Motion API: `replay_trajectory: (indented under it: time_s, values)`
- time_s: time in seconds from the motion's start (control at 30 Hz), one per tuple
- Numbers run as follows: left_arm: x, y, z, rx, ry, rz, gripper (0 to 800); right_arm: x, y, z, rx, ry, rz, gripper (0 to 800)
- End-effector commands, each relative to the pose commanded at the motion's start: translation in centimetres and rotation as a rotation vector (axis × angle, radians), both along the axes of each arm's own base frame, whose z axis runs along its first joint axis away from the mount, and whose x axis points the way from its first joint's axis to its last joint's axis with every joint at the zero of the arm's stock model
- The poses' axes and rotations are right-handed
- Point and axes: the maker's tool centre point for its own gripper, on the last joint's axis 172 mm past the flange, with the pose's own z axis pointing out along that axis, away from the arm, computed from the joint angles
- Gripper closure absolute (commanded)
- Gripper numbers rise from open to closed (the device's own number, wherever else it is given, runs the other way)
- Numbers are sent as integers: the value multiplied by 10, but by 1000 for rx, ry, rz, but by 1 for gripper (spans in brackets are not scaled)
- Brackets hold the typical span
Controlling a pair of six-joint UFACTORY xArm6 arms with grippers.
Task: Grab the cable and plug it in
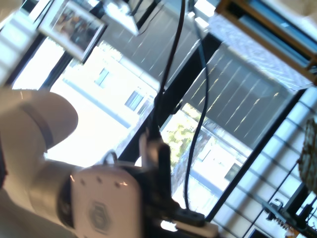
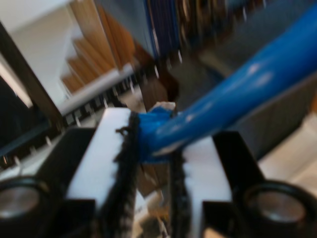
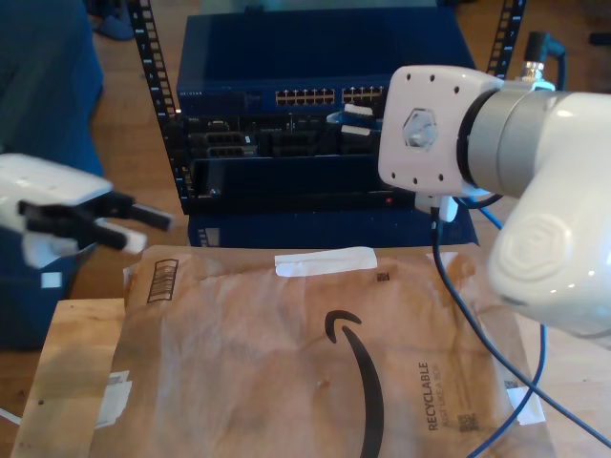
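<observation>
**Cable gripped, port still to reach**

Close up, my second gripper has its jaws clamped on the cable. My first gripper, exterior view's left, stands open. Next, I judge: align the plug with the far switch.

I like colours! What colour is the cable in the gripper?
Bright blue. The cable shows best in the second wrist view, pinched in my second gripper.
</observation>
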Motion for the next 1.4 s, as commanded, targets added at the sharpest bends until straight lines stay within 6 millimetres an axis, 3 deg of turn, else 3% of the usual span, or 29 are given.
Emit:
replay_trajectory:
  time_s: [0.3, 0.5, 0.73, 0.83, 0.93, 1.07, 1.2, 1.4]
  values:
    - [-91, 104, -47, 254, -35, -102, 0, 24, -41, -14, -74, -125, -147, 794]
    - [-171, 145, -93, 310, -37, -135, 0, 36, -65, -24, -185, -221, -211, 797]
    - [-249, 150, -140, 370, -78, -201, 0, 46, -84, -21, -321, -342, -265, 796]
    - [-277, 139, -153, 361, -106, -232, 0, 46, -91, -27, -385, -363, -289, 796]
    - [-292, 141, -167, 371, -130, -218, 0, 48, -99, -26, -429, -377, -327, 796]
    - [-314, 149, -184, 392, -147, -196, 0, 52, -91, -24, -472, -405, -353, 796]
    - [-328, 142, -195, 376, -158, -177, 0, 56, -84, -18, -471, -411, -354, 796]
    - [-351, 142, -199, 391, -188, -177, 0, 57, -77, -25, -467, -396, -352, 796]
